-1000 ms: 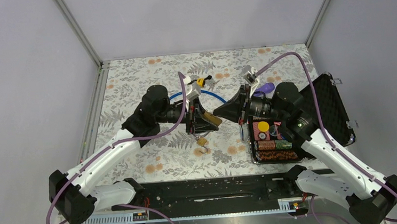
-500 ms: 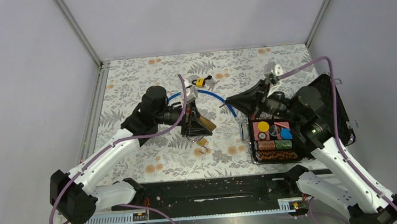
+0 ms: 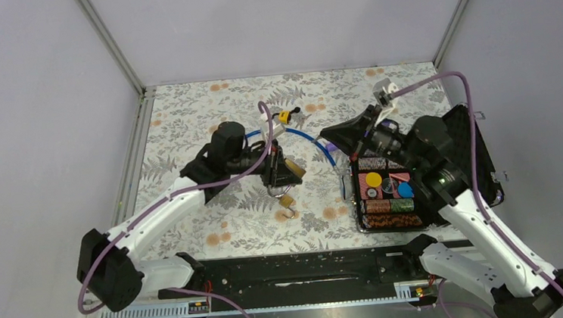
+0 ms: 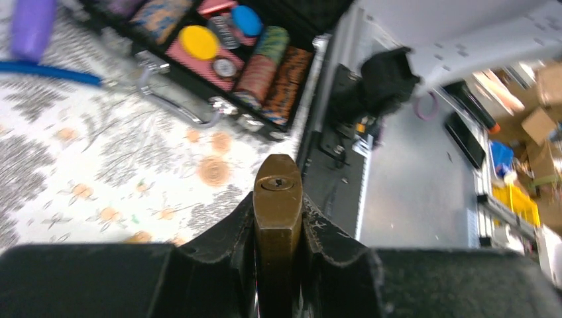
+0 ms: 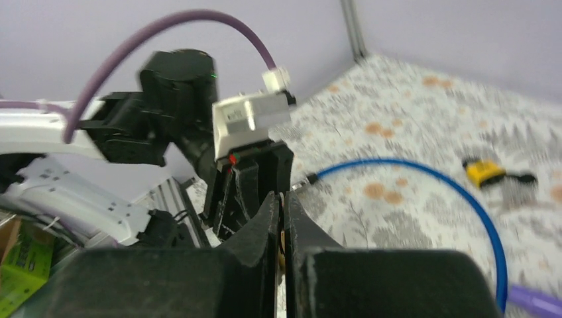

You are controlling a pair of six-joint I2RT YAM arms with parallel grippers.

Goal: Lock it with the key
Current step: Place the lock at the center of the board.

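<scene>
Grips the brass padlock (image 4: pixel 278 182) edge-on in the left gripper (image 4: pixel 278 212), mid-table, keyhole end poking out toward the right, where the open chip case (image 3: pixel 471 141) lies. Holds the right gripper (image 5: pixel 280 202) pinched closed (contents, if any, too blurred to tell), raised just right of the padlock, near the blue cable (image 3: pixel 303 134).

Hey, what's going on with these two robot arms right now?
The left gripper is clamped on a brass padlock, with its keyhole end sticking out past the fingers. The right gripper is shut and raised nearby, pointing toward the lock. Whether it pinches a key cannot be seen. Nothing is in the keyhole yet.
</scene>
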